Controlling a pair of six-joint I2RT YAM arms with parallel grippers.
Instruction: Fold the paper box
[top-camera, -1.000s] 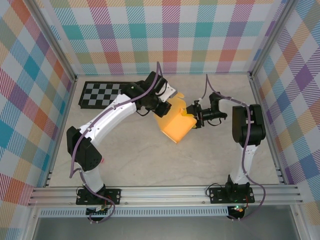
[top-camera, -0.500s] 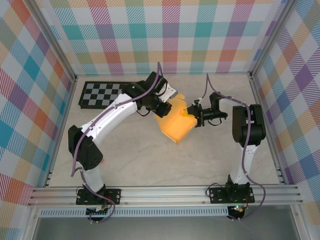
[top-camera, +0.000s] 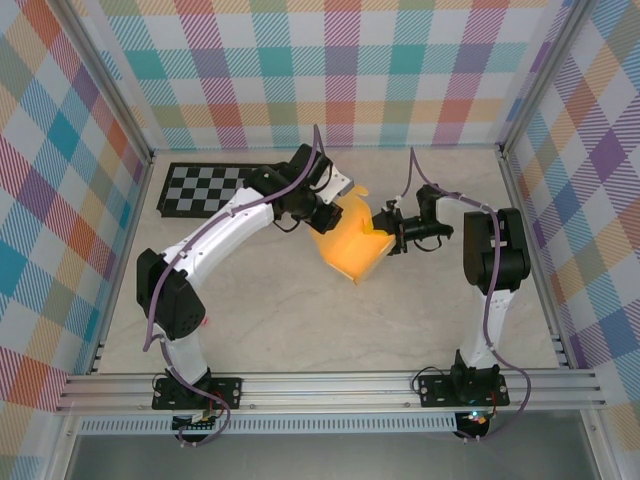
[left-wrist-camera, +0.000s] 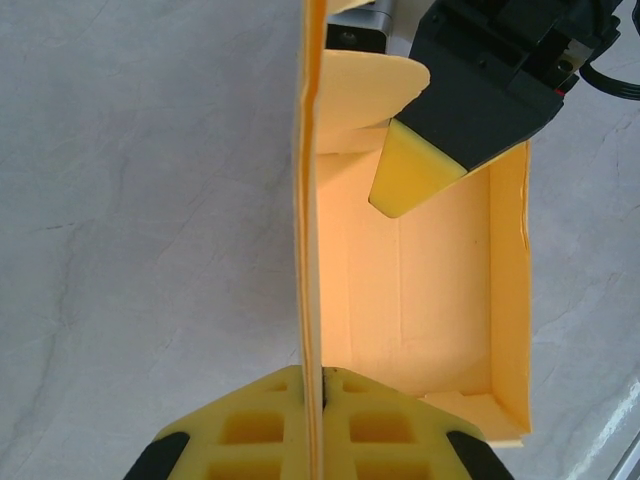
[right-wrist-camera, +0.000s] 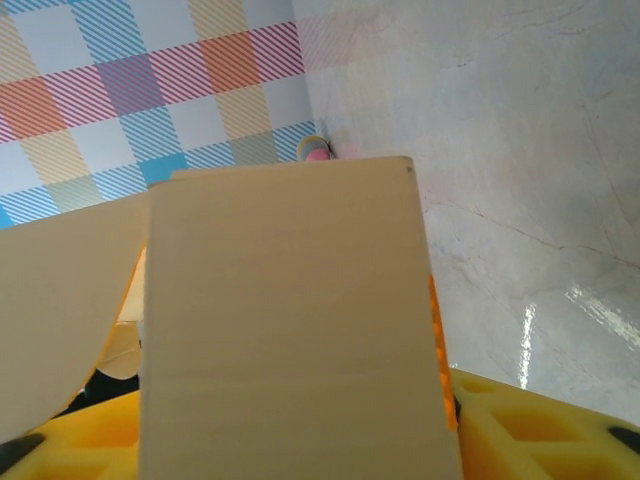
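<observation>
The paper box (top-camera: 352, 250) is held above the bench (top-camera: 300, 320) right between the two sets of jaws. It is half formed, an open yellow-orange tray with its walls up and its hollow showing.

The left jaws are clenched on one long side wall. From the left wrist that wall runs edge-on straight out from between their yellow pads (left-wrist-camera: 250, 435), with the box's floor (left-wrist-camera: 440, 290) just to one side of it and bare bench on the other.

At the end of the box farthest from the left jaws, one yellow-tipped finger (left-wrist-camera: 410, 180) of the right jaws reaches into the hollow, beside a rounded tab (left-wrist-camera: 365, 95) standing there. From the right wrist, a pale card flap (right-wrist-camera: 290, 330) rises close in front. The right jaws' pads stand apart on either side of it, and I can't tell whether they pinch it or only straddle it.

Beyond that flap, a small pink-topped piece (right-wrist-camera: 317, 152) sits at the foot of the checked wall (right-wrist-camera: 120, 90). The black-and-white checkerboard (top-camera: 205, 188) lies flat, well away from both sets of jaws, behind the left arm (top-camera: 215, 245).
</observation>
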